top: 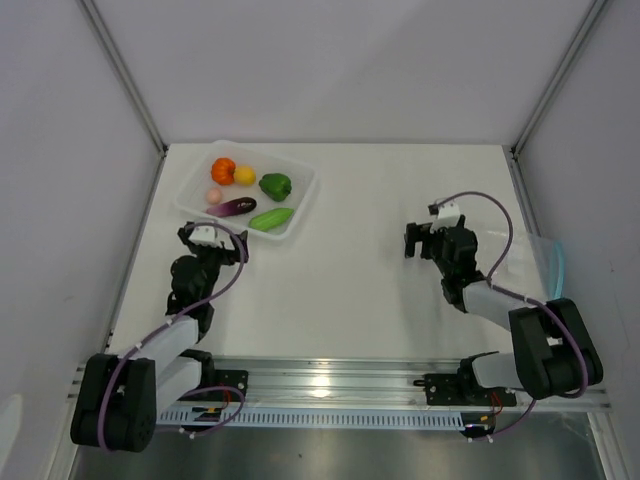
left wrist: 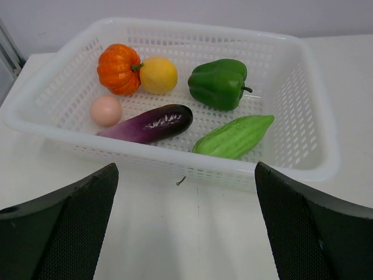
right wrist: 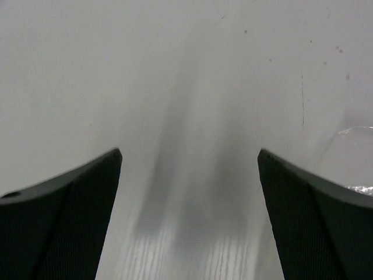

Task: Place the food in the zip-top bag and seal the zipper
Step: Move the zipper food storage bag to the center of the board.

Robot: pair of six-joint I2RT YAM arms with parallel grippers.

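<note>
The white desk [top: 350,280] carries everything. Largest on it is a white perforated basket [top: 305,195] in the far left corner, and it holds all six food pieces.

The zip-top bag [top: 535,262] lies against the right edge of the desk, about midway along it, partly hidden behind the right arm. It looks empty. It is likely light, limp and slick, so it would crumple under a flat press. The best hold is probably the mouth edge beside the blue zipper [top: 561,262], where the film is stiffest.

The left claw [left wrist: 185,192] is spread wide and empty, just in front of the basket's near wall. The right claw [right wrist: 189,175] is also wide and empty, over bare desk left of the bag.

In the basket, the cucumber [left wrist: 234,136] and eggplant [left wrist: 148,123] lie along the near side and would be pinched across their middles. The bell pepper [left wrist: 218,83], the pumpkin [left wrist: 118,69] and the lemon [left wrist: 158,74] sit behind them. The peach [left wrist: 105,111] touches the eggplant's end. All look light and smooth, and the round ones may roll or slip.
</note>
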